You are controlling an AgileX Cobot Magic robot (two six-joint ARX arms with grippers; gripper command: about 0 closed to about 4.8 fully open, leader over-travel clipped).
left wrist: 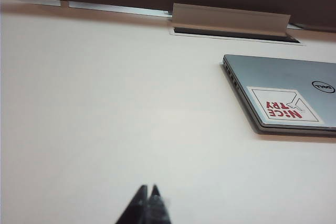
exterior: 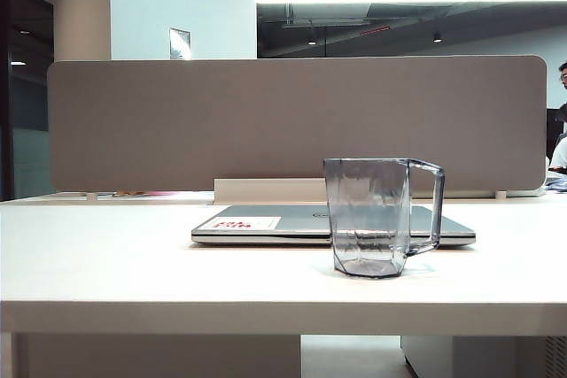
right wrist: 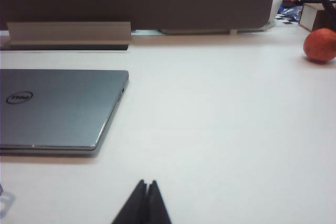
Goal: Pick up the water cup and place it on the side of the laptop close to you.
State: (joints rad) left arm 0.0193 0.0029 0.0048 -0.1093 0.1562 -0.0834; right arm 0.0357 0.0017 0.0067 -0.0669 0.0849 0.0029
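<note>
The water cup [exterior: 381, 219], clear grey plastic with a squared handle to the right, stands upright on the white table just in front of the closed silver laptop [exterior: 266, 227], towards its right half. Neither gripper shows in the exterior view. The left wrist view shows my left gripper [left wrist: 148, 188] shut and empty over bare table, well short of the laptop [left wrist: 283, 93] and its red-print sticker [left wrist: 283, 104]. My right gripper [right wrist: 146, 183] is shut and empty too, nearer than the laptop [right wrist: 58, 108] and off its corner. A sliver of the cup [right wrist: 4, 202] shows at the frame's edge.
A grey divider panel [exterior: 292, 121] runs along the back of the table, with a raised cable flap [exterior: 266, 190] behind the laptop. An orange ball [right wrist: 321, 44] lies far off at the back on the right arm's side. The table's front edge [exterior: 283, 316] is close to the cup.
</note>
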